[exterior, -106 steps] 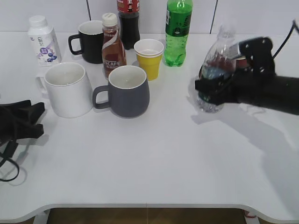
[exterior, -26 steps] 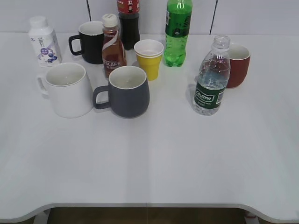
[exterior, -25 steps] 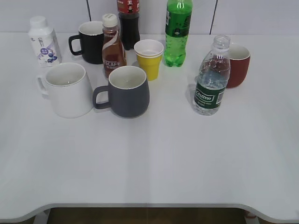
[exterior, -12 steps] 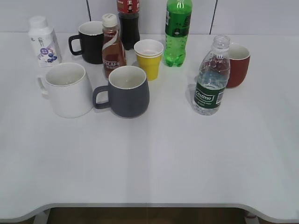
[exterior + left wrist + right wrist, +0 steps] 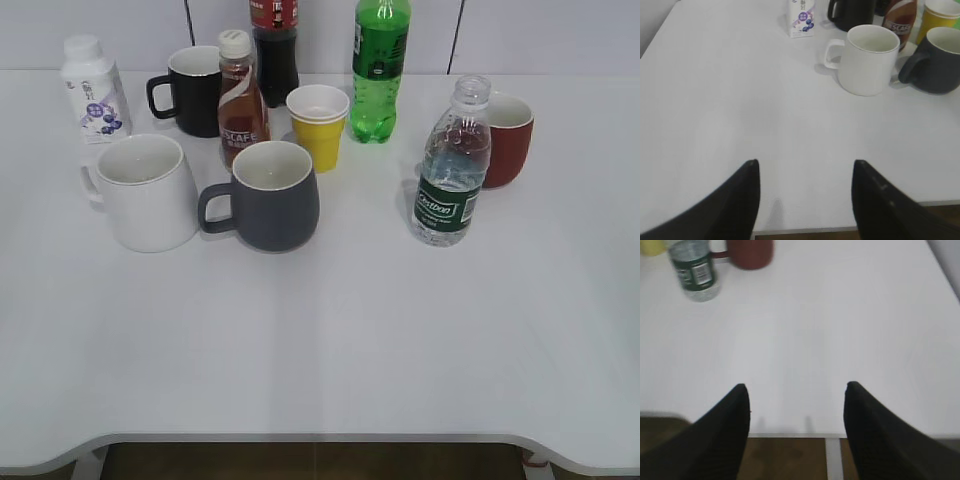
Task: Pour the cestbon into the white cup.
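Both my claws, left (image 5: pixel 805 200) and right (image 5: pixel 796 432), hung spread and empty at counter (image 5: pixel 330 340) edge; cestbon (image 5: pixel 452 165) stood uncapped nr red mug, well apart from white cup (image 5: pixel 145 192). Next, prob.: right claw stays clear of bottle.

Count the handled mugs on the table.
4: white cup front left, dark grey mug beside it, black mug behind, red mug right, its handle showing only in the right wrist view.
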Action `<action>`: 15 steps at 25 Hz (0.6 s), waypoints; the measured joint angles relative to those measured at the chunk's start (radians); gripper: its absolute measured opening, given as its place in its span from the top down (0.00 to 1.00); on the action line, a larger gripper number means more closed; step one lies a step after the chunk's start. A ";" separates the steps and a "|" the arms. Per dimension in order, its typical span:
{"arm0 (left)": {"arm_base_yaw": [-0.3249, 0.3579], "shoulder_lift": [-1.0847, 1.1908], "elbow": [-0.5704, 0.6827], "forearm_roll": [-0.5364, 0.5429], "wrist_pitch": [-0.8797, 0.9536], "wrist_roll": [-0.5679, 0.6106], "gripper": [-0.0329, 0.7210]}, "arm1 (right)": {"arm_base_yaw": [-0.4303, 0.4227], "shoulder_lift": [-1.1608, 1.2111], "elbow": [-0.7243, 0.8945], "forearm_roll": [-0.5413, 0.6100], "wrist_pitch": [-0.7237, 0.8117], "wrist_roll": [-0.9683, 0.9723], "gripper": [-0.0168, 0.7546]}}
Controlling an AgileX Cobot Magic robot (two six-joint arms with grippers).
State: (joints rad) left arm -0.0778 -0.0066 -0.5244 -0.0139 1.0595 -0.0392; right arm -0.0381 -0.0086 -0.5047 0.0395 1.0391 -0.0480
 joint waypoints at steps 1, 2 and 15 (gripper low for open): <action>0.010 0.000 0.000 0.000 0.000 0.000 0.37 | -0.023 0.000 0.000 0.000 0.000 0.000 0.39; 0.019 0.000 0.000 0.000 0.000 0.000 0.37 | -0.038 0.000 0.000 0.000 0.000 0.000 0.39; 0.031 0.000 0.000 0.000 0.000 0.000 0.37 | -0.050 0.000 0.000 0.000 0.000 0.002 0.39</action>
State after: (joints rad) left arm -0.0469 -0.0066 -0.5244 -0.0139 1.0595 -0.0392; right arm -0.0882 -0.0086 -0.5047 0.0395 1.0391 -0.0457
